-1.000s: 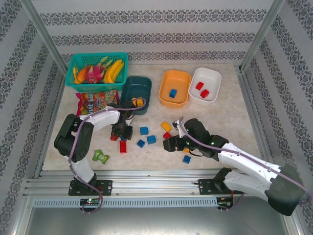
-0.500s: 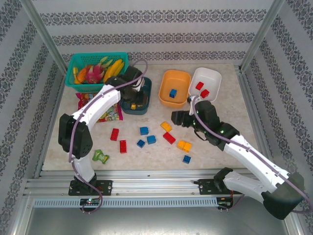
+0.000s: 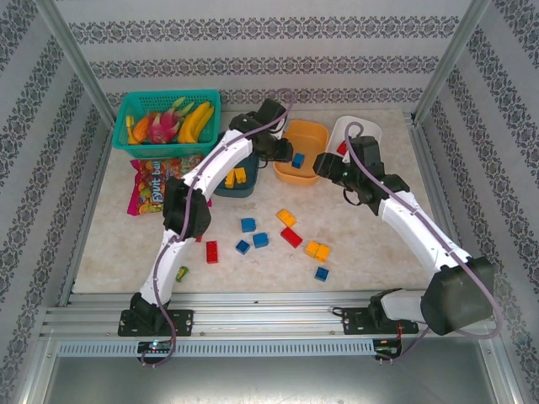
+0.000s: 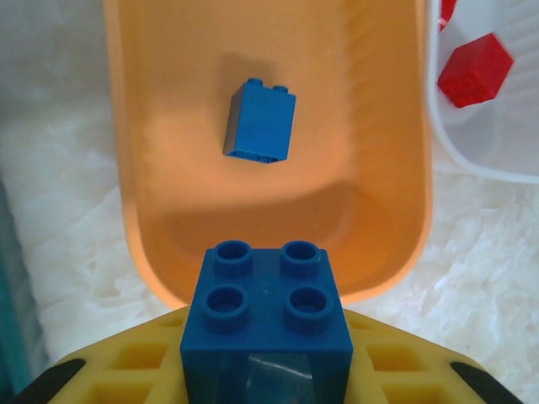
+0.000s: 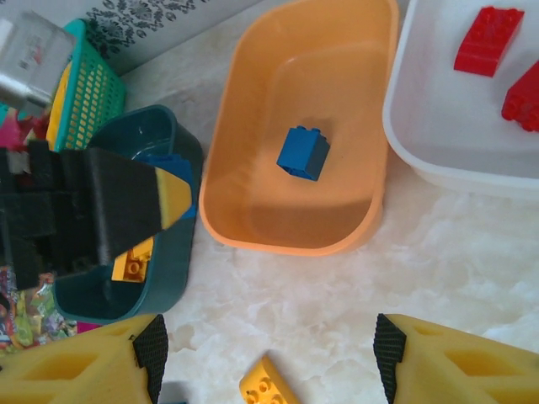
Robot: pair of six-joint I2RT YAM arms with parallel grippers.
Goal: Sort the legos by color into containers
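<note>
orange tub (image 4: 383,126): smooth plastic, soft sheen
blue lego (image 4: 268,313): hard glossy plastic, studded top
white tub (image 5: 438,143): smooth glossy plastic
table (image 3: 370,252): pale marbled covering, crinkled, possibly film
basket (image 3: 164,147): plastic mesh
candy bag (image 3: 147,189): shiny printed wrapper
frame rail (image 3: 269,320): bare ribbed metal, matt

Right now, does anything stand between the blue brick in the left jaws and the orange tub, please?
Nothing visible does: the held brick is at the orange tub's near rim; the lone blue brick inside lies farther in.
</note>
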